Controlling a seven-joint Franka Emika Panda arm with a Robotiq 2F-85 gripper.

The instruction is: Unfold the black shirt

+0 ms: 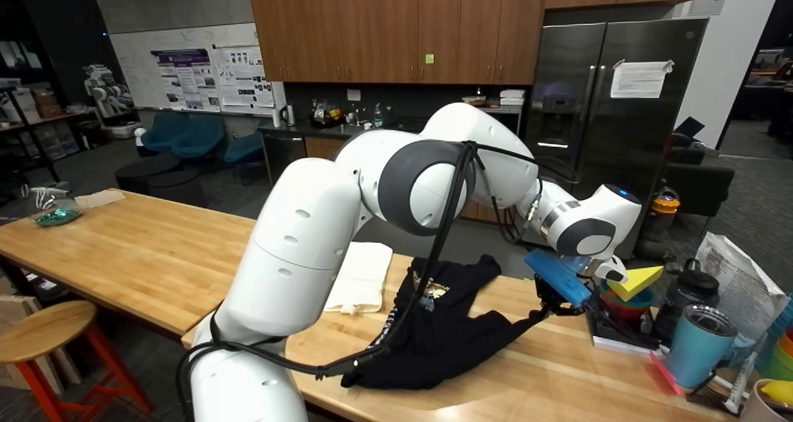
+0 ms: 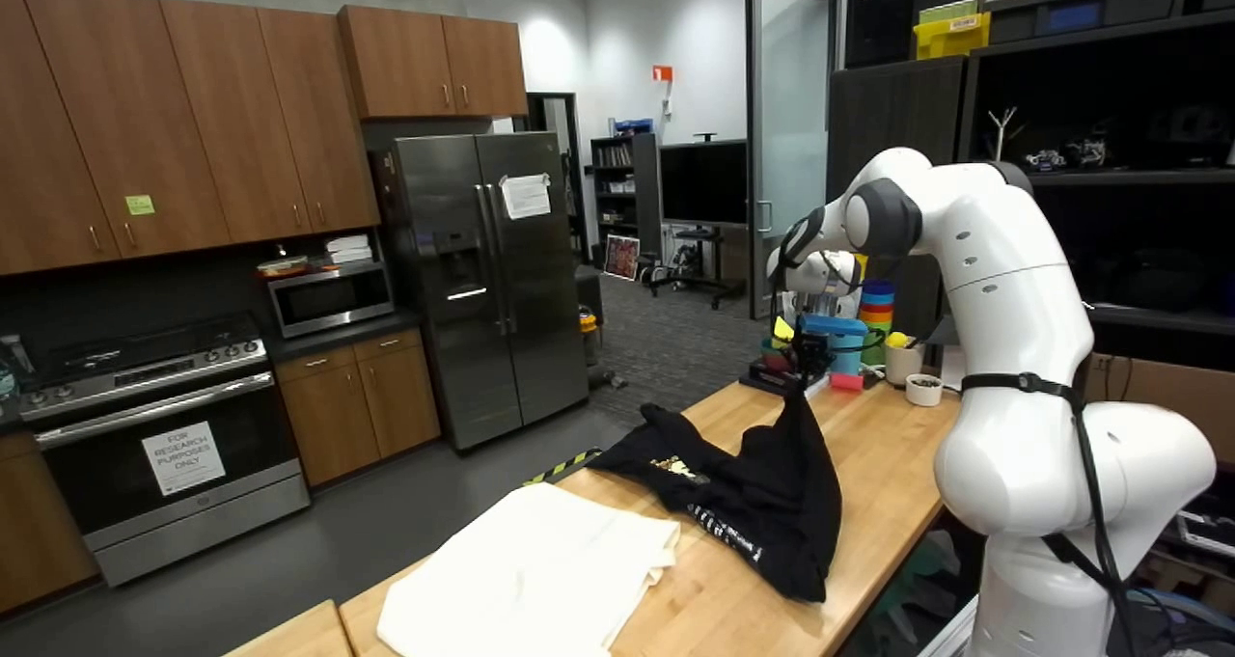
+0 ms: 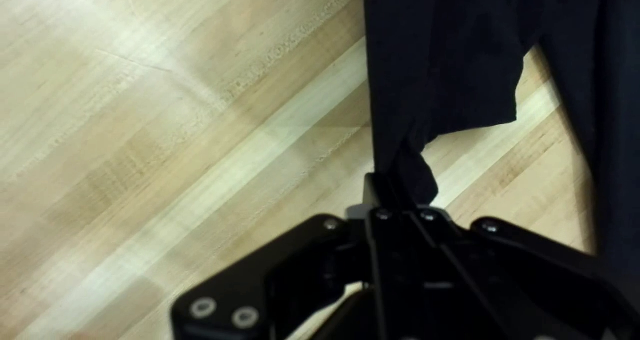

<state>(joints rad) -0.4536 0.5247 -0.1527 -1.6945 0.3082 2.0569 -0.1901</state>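
The black shirt (image 1: 446,338) lies crumpled across the wooden table, with a pale and gold print near its far part and white lettering along one edge. From the table, one corner of it is drawn up to my gripper (image 1: 547,312). In an exterior view the shirt (image 2: 772,488) rises in a steep peak towards the gripper (image 2: 803,377). In the wrist view the gripper (image 3: 395,192) is shut on a narrow strip of the shirt (image 3: 450,80), and a small fold sticks out beside the fingertips. The exact pinch line is dark and hard to see.
A cream-white cloth (image 2: 540,575) lies beside the shirt. Near the gripper, at the table's end, stand coloured bowls with a yellow block (image 1: 637,282), a black bottle (image 1: 687,295), a blue tumbler (image 1: 703,344) and a small white bowl (image 2: 923,389).
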